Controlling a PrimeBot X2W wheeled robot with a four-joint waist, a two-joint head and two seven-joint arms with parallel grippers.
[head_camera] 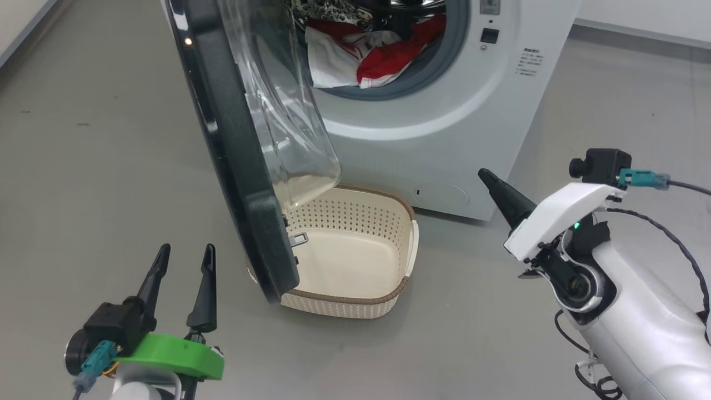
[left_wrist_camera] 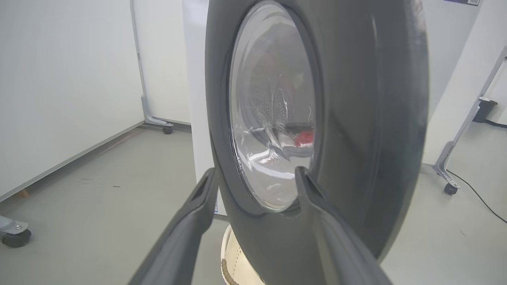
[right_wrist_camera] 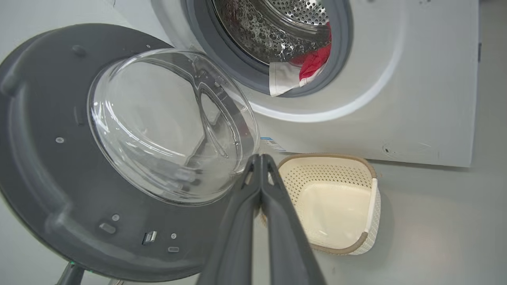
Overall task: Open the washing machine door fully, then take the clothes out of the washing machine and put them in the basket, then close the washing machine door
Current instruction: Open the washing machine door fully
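The white washing machine (head_camera: 444, 133) stands ahead with its door (head_camera: 233, 150) swung out edge-on toward me, the glass bowl facing right. Red and white clothes (head_camera: 372, 55) lie in the drum mouth, also the clothes (right_wrist_camera: 305, 69) in the right wrist view. The cream basket (head_camera: 355, 303) sits on the floor below the door, with nothing in it. My left gripper (head_camera: 186, 253) is open at lower left, short of the door's outer face; the left wrist view shows the left gripper (left_wrist_camera: 255, 174) framing the door (left_wrist_camera: 356, 118). My right gripper (head_camera: 486, 175) is shut and holds nothing, right of the basket (right_wrist_camera: 336, 198).
Grey floor (head_camera: 89, 166) lies open to the left and right of the machine. White partition panels on wheeled feet (left_wrist_camera: 166, 128) stand behind the door in the left wrist view, and another wheeled frame (left_wrist_camera: 447, 186) with a cable is at the right.
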